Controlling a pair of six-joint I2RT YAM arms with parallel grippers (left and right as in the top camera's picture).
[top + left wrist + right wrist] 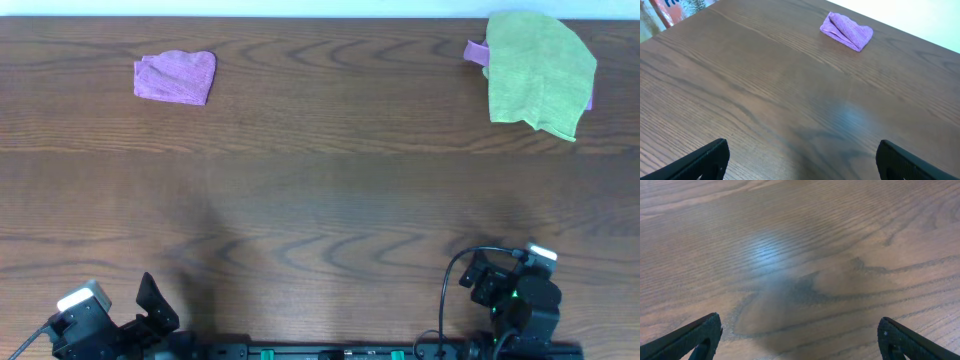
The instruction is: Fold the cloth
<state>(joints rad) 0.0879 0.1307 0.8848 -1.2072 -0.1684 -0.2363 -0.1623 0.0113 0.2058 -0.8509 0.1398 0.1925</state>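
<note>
A green cloth (540, 72) hides most of a purple cloth (476, 52) beneath; only its edges show. Left gripper (802, 157) and right gripper (799, 335) gape wide, empty, their fingers cut off by the frame.

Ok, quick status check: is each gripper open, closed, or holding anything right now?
Left gripper: open, holding nothing.
Right gripper: open, holding nothing.

The overhead camera looks straight down on the whole table (320, 200). The left wrist camera sits high, facing the far side, and shares the purple cloth (176, 77) with it. The right wrist camera looks at the table surface from very near.
</note>
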